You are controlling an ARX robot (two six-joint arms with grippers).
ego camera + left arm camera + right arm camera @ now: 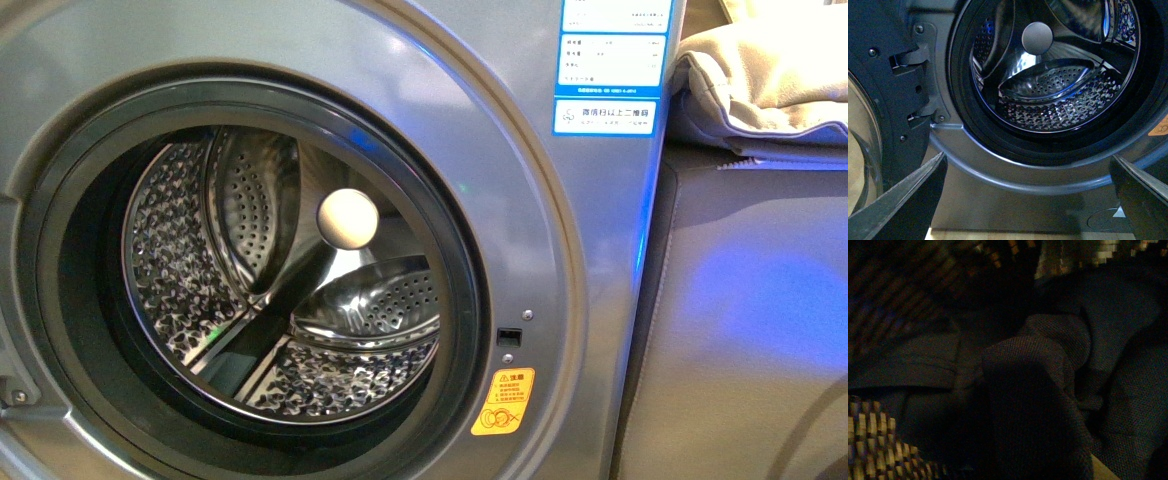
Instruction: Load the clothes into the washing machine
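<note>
The washing machine (560, 250) fills the front view, silver-grey, with its porthole open onto a bare perforated steel drum (280, 300). No arm shows in that view. In the left wrist view my left gripper (1028, 165) hangs open low in front of the porthole (1048, 75), dark fingers (908, 200) wide apart and holding nothing. The right wrist view is dim. Dark navy knit clothes (1048, 365) lie bunched right up against the camera, and my right gripper is shut on them, its fingers hidden by the folds.
The open door and its hinge (913, 85) stand beside the porthole. Thick beige padded fabric (770, 70) rests on a grey sofa (760, 330) to the washer's right. A woven basket (873, 450) surrounds the clothes. A light wooden strip (998, 234) runs under the washer.
</note>
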